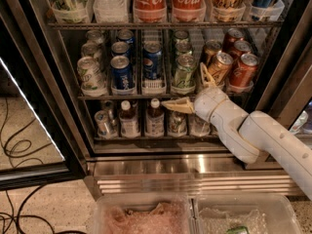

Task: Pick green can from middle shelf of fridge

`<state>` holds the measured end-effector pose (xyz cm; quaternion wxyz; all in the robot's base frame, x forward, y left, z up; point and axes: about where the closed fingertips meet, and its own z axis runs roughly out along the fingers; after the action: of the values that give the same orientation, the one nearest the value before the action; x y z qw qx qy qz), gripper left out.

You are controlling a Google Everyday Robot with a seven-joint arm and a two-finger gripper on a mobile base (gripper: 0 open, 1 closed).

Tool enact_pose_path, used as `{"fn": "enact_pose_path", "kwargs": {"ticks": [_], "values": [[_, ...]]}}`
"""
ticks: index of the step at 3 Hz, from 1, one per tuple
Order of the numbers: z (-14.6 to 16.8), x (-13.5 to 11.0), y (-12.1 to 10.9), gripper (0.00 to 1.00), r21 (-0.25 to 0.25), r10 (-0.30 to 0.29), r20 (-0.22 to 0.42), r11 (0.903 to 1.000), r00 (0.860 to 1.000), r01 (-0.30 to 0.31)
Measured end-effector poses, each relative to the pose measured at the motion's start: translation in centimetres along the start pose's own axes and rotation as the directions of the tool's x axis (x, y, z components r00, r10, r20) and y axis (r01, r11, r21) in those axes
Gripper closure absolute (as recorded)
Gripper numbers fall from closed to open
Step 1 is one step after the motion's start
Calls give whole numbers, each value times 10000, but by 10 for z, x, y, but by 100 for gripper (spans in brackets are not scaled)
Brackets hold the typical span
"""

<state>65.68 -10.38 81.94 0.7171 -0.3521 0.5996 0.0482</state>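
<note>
Fridge [170, 168] door's open and the middle shelf [126, 97] is packed with cans. This looks like the reach-in step. The gripper [184, 85] hangs at the shelf's front edge, right of centre, fingers spread wide, holding nothing. The green can [184, 71] stands upright at that front edge, long axis vertical, pull tab up I think. Next move: rise a little and straddle it.

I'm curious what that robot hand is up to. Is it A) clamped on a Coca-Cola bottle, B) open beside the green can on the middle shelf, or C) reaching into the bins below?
B: the gripper is open just lower right of the green can, at the middle shelf, holding nothing.
</note>
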Motion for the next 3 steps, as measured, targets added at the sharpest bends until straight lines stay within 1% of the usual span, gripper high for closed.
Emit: {"fn": "enact_pose_path", "kwargs": {"ticks": [1,2,3], "values": [[2,-1,6,0,-151,249,75,9996,9997,-248],[9,-5,16,0,-482,518,239,9976,9984,-506],[18,-9,20,0,-674,644,435,9958,9970,-614]]}}
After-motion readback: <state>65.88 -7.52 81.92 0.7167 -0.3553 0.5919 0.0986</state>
